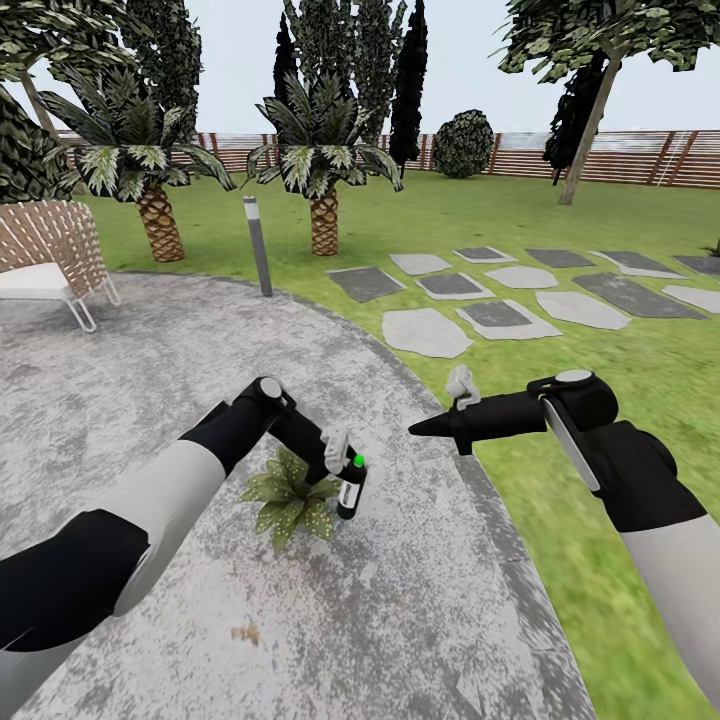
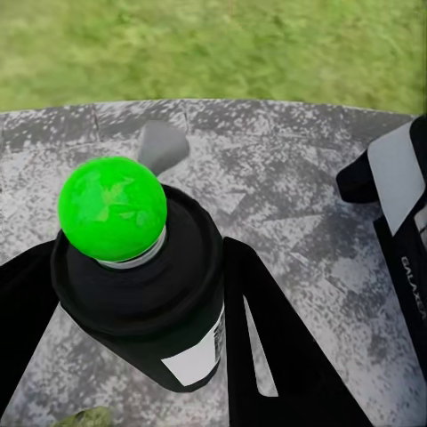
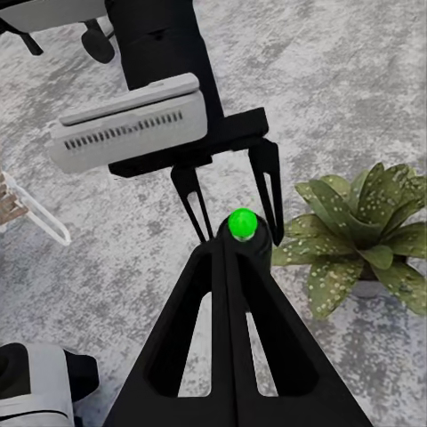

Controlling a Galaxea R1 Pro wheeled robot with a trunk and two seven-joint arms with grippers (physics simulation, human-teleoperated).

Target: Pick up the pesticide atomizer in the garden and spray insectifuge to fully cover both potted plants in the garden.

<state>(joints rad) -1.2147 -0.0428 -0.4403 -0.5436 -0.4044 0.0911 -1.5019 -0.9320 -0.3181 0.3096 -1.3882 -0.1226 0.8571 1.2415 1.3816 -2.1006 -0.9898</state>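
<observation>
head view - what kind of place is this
A garden or backyard, most likely: a grey paved patio edged by lawn, flat stepping stones, palm plants and a brown slatted fence at the back.

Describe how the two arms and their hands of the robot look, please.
Both arms have white-grey shells with black joints and round grey caps. Each ends in a black hand, left hand and right hand, with two thin pointed fingers. One link carries "GALAXEA" lettering.

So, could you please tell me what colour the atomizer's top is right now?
Bright green: the round top of the pesticide atomizer shows best in the left wrist view.
</observation>
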